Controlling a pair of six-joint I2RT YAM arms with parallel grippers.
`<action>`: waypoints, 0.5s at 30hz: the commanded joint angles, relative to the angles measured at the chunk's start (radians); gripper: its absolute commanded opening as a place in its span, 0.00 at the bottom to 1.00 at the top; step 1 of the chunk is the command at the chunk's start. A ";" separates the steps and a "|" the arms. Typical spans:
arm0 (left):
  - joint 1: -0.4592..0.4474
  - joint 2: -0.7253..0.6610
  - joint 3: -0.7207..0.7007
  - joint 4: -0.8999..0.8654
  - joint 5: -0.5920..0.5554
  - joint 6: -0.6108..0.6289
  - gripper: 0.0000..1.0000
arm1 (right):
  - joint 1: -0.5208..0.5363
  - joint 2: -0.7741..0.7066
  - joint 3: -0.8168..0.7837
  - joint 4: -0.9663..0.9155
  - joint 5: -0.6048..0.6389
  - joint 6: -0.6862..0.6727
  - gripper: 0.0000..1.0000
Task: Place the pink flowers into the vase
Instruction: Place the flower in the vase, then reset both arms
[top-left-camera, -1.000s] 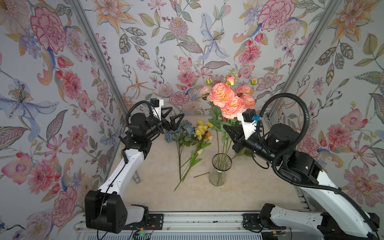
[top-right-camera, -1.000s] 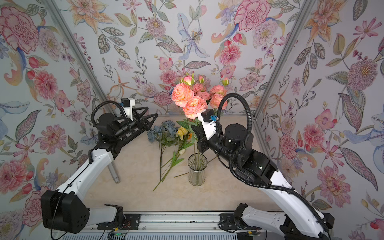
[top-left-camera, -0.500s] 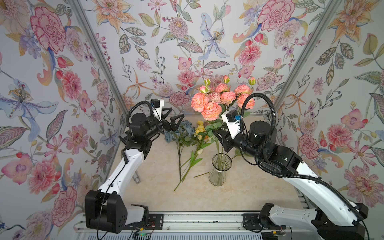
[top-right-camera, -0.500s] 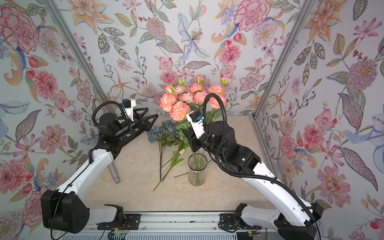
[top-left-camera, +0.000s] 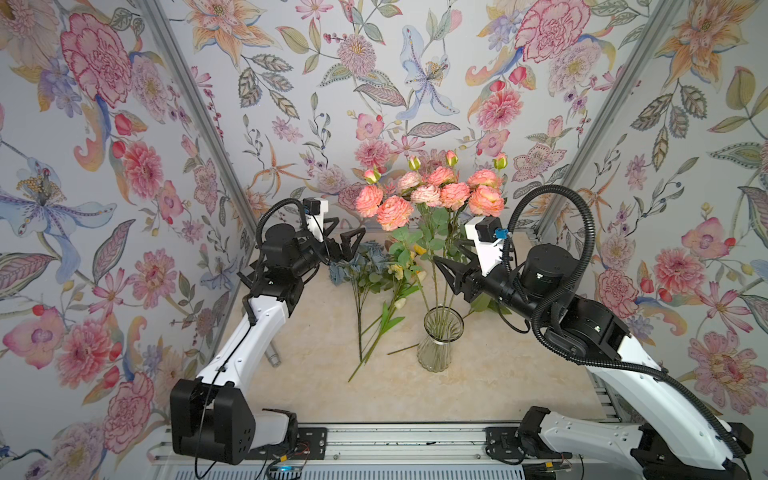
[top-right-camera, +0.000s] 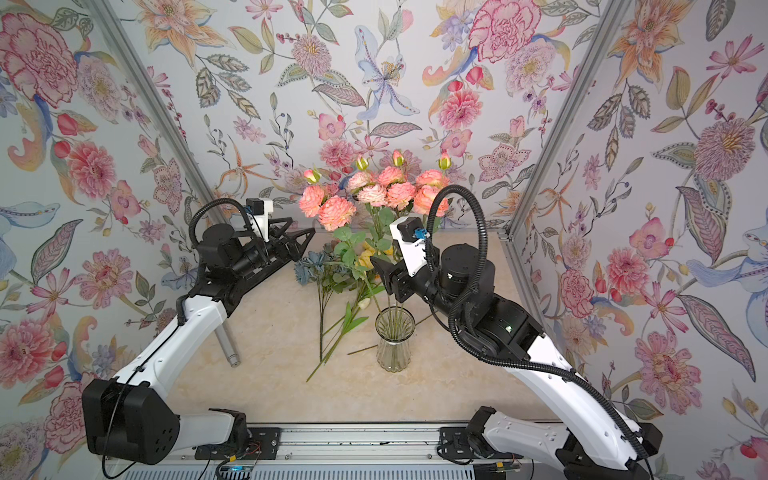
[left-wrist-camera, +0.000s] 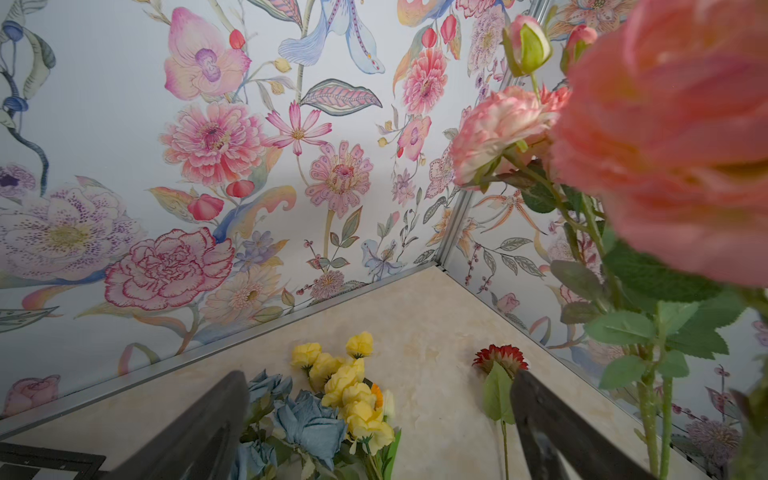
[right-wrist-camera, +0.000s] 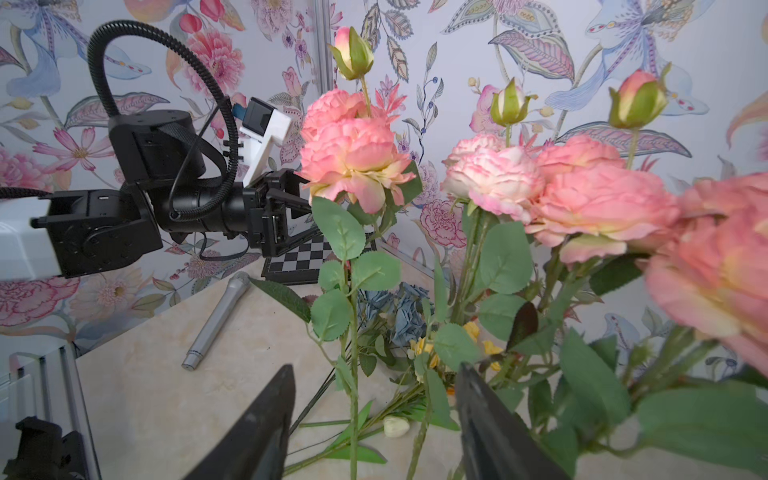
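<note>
Marbled surface (top-left-camera: 316, 395): pink flowers (top-left-camera: 432, 195) stand in the vase (top-left-camera: 439, 345). Left jaws spread; right jaws spread, seemingly clear of stems: withdraw straight from the vase.

The table (top-left-camera: 478, 395) in front of the vase (top-left-camera: 439, 340) is bare, so a gripper could pass there. The pink flowers (top-left-camera: 432, 195) stand tall in the vase. Their leaves fill the air between the left gripper (top-left-camera: 345, 237) and the right gripper (top-left-camera: 455, 266). A blue bunch (top-left-camera: 345, 270) and yellow stems (top-left-camera: 397, 270) lie beside the vase. A gray rod (top-left-camera: 273, 356) lies by the left arm.
</note>
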 joint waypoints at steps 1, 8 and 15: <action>0.008 -0.009 0.047 -0.128 -0.181 0.067 0.99 | -0.005 -0.059 0.035 0.019 0.046 -0.029 0.70; 0.008 -0.064 0.052 -0.285 -0.448 0.128 1.00 | -0.007 -0.196 -0.006 -0.011 0.223 -0.046 0.92; 0.024 -0.135 -0.058 -0.296 -0.459 0.162 0.99 | -0.010 -0.404 -0.209 -0.068 0.495 -0.014 1.00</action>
